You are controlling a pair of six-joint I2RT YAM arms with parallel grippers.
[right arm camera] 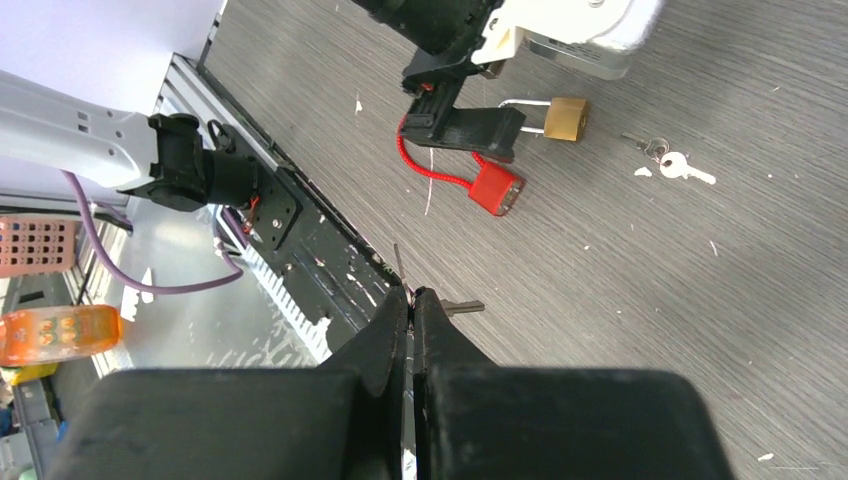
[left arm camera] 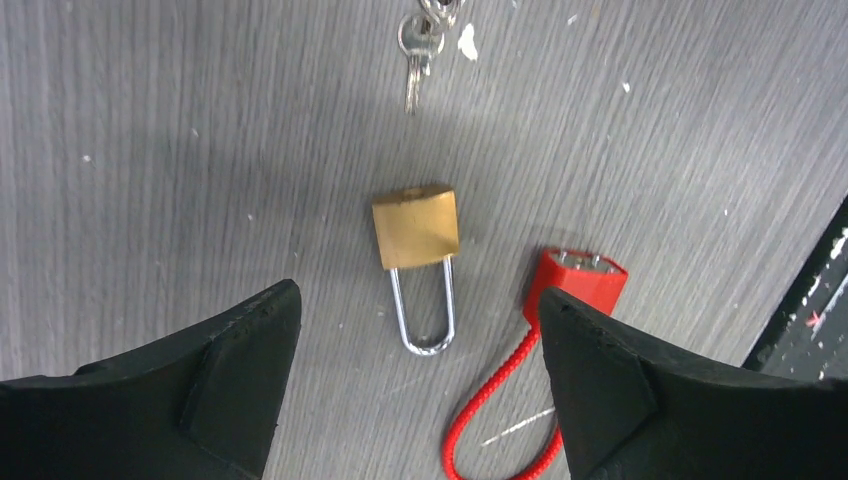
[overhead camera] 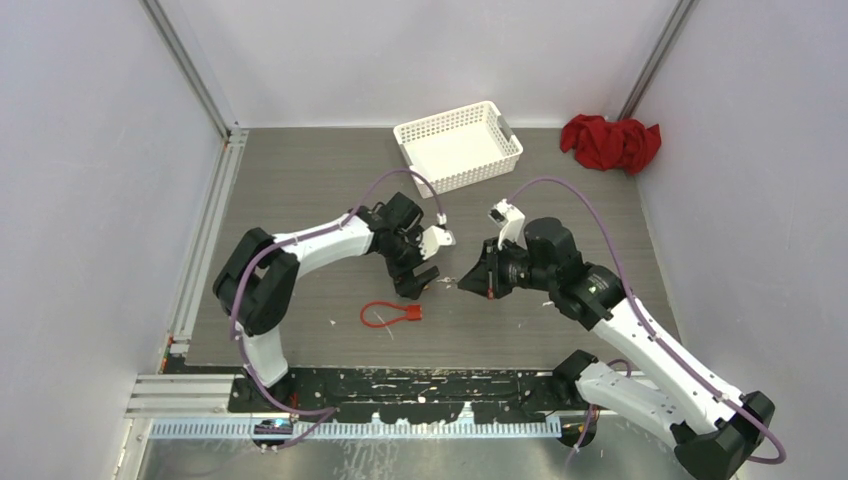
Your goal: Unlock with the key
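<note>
**Top view:** The left gripper [overhead camera: 418, 282] and right gripper [overhead camera: 463, 285] sit nose to nose near mid-table. We cannot pick out the padlock from here. The table [overhead camera: 300, 190] is grey wood-grain w/ white flecks, and pale grey walls [overhead camera: 90, 200] close three sides. A red cable lock [overhead camera: 390, 313] lies just on the near side of the left gripper. A white perforated basket [overhead camera: 458, 145] stands at the far edge, only its own white floor showing inside. A red cloth [overhead camera: 610, 142] is bunched in the far R corner.

**Left wrist view:** The padlock [left arm camera: 415, 228] has a brass body and a steel shackle, both legs meeting the body. It lies flat on the table between the black fingers [left arm camera: 240, 380], touching neither. The jaws are spread wide apart. Loose keys [left arm camera: 418, 45] lie beyond the body, and the cable lock's red housing is just beside the shackle.

**Right wrist view:** The right gripper's jaws are pressed together, clamped on a key [right arm camera: 464, 307] whose blade sticks out sideways above the table. The padlock lies further off, beside the left gripper, w/ the loose keys near it.
</note>
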